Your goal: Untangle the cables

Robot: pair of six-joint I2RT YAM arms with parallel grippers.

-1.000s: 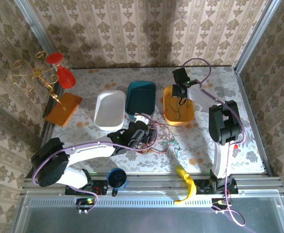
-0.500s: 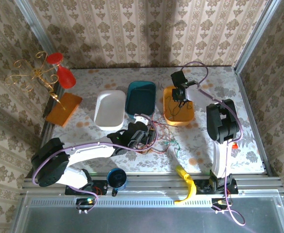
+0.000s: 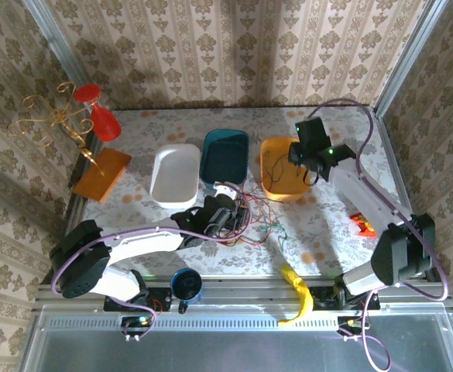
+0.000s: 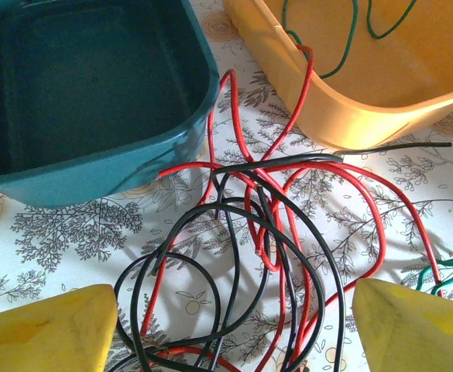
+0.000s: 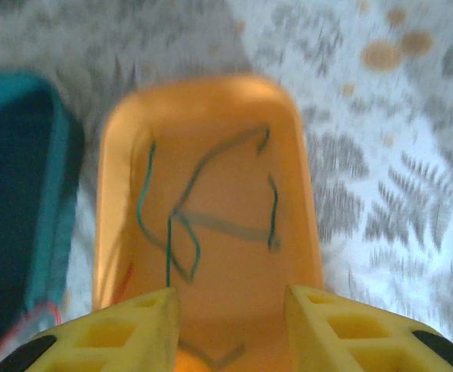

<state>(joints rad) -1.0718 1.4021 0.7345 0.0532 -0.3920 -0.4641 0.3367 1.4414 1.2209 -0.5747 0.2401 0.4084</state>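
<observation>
While the left pincer (image 4: 230,329) stands wide open and empty astride the tangled red and black cables (image 4: 269,203) on the tabletop (image 4: 56,232) near the teal tub (image 4: 94,77), the right pincer (image 5: 230,325) hangs partly open, empty, above the orange tub (image 5: 310,209), rightmost of three, where green cables lie.

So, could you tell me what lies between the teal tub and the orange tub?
Red cable loops lie there on the table, per the left wrist view.

Patterned table (image 3: 156,128): white tub (image 3: 174,174), teal tub (image 3: 224,155), orange tub (image 3: 267,167), tangled cables (image 3: 251,212), orange board (image 3: 102,174).
</observation>
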